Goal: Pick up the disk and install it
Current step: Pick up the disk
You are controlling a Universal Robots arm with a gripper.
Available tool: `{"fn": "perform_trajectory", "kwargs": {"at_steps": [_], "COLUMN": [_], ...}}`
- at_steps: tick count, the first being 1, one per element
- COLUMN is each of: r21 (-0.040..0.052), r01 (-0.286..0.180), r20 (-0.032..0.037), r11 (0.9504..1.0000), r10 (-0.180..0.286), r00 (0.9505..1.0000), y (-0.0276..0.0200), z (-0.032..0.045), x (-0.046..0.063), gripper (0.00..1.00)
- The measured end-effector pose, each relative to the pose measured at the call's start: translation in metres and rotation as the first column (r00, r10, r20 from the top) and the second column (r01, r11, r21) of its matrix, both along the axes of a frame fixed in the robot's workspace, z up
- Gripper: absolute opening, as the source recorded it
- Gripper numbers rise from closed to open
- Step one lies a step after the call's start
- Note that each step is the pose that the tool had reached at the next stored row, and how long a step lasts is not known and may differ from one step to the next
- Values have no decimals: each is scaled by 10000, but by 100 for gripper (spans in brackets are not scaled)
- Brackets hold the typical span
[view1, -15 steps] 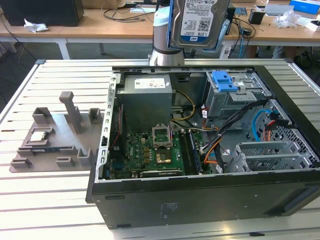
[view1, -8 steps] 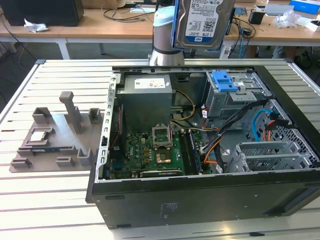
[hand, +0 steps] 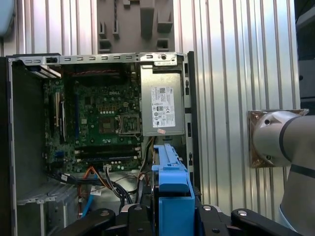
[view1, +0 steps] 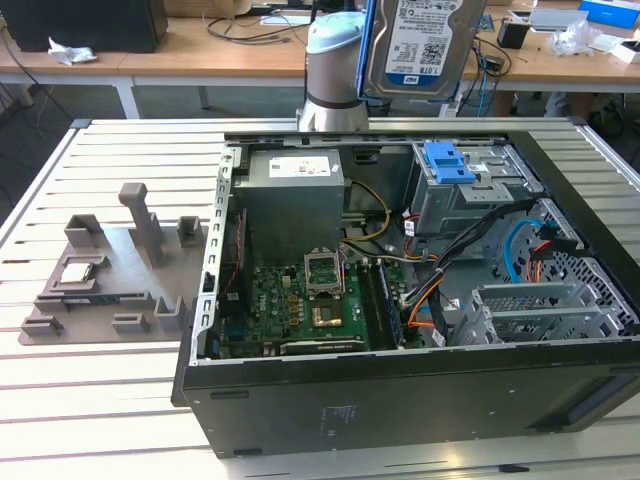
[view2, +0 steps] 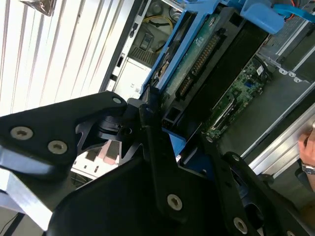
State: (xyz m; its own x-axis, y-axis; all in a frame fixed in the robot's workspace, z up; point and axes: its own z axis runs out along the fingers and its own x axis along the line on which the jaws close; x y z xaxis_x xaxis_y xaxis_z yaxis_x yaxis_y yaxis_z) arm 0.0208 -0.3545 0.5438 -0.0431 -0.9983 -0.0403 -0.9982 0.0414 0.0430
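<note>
Disk aloft (blue latch atop bay)

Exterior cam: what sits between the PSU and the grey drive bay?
Yellow and black cables cross the gap between the power supply and the drive bay, seen in the exterior view. The claw grips the disk, raised clear of the bay.

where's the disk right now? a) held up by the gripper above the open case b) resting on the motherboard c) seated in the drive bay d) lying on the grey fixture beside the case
a: in the exterior view the disk hangs above the open case, clamped in the gripper, clear of the drive bay.
</note>
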Motion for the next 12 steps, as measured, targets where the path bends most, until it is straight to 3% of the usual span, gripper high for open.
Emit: {"fn": "perform_trajectory", "kwargs": {"at_steps": [5,12], "r21": [0,0], "r01": [1,-1], "r20": [-2,-24], "r11": [10000,10000], "r10": [-1,1], "r00": [10000,10000], "y": [-4,-4], "z": [-4,-10], "x": [109,490], "gripper": [37,37]}}
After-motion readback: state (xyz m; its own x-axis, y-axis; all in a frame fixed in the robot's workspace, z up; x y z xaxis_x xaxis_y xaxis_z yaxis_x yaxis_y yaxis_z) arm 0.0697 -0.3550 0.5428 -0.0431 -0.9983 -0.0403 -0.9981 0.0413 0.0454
